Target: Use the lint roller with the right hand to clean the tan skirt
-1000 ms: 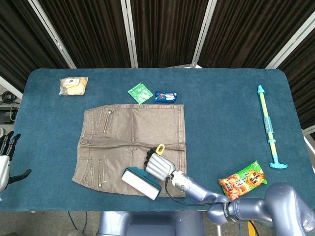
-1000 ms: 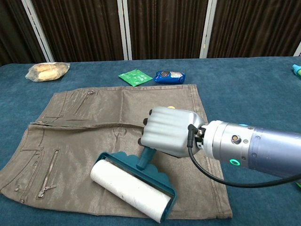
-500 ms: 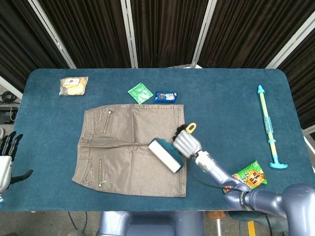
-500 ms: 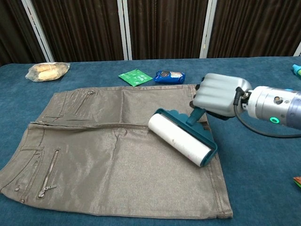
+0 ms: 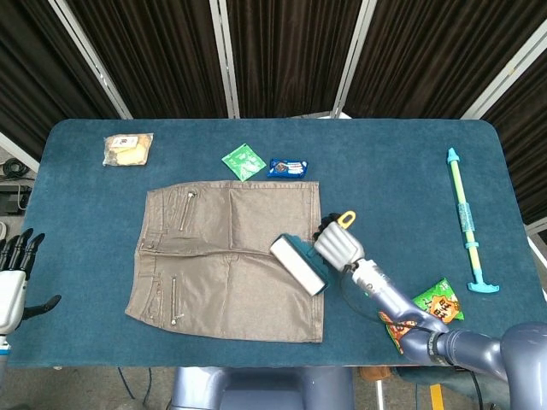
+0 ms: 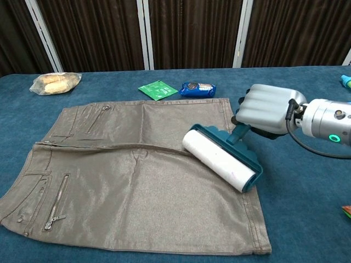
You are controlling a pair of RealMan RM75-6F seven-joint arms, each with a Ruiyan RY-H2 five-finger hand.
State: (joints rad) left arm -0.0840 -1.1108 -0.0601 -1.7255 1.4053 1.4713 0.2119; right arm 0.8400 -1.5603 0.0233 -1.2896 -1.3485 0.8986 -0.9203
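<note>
A: Describe the skirt (image 5: 226,248) as a work surface.

B: It lies flat on the table (image 5: 385,162), waist to the robot's left, hem to its right. It looks like thin, soft cloth with a slight sheen, so it likely creeps or bunches if the roll drags hard. The seams and zips (image 6: 55,208) are stiffer ridges; expect the roll to ride over them unevenly.

A: Where is the roller (image 6: 222,157)?

B: At the skirt's right edge, roll down on the cloth near the hem, its teal cover toward the hand. In the chest view its far end reaches just past the hem.

A: How does the roller handle?

B: Judged light and rigid, mostly plastic and paper. The sheet is tacky, so it may lift loose cloth. The handle is the only sound place to hold; the roll itself must turn freely.

A: State of the right hand (image 6: 267,111)?

B: Its fingers are wrapped around the handle, whose yellow end (image 5: 346,219) sticks out past the fist in the head view.

A: And the left hand (image 5: 15,278)?

B: At the table's left edge, fingers spread, holding nothing, well apart from the skirt.
</note>
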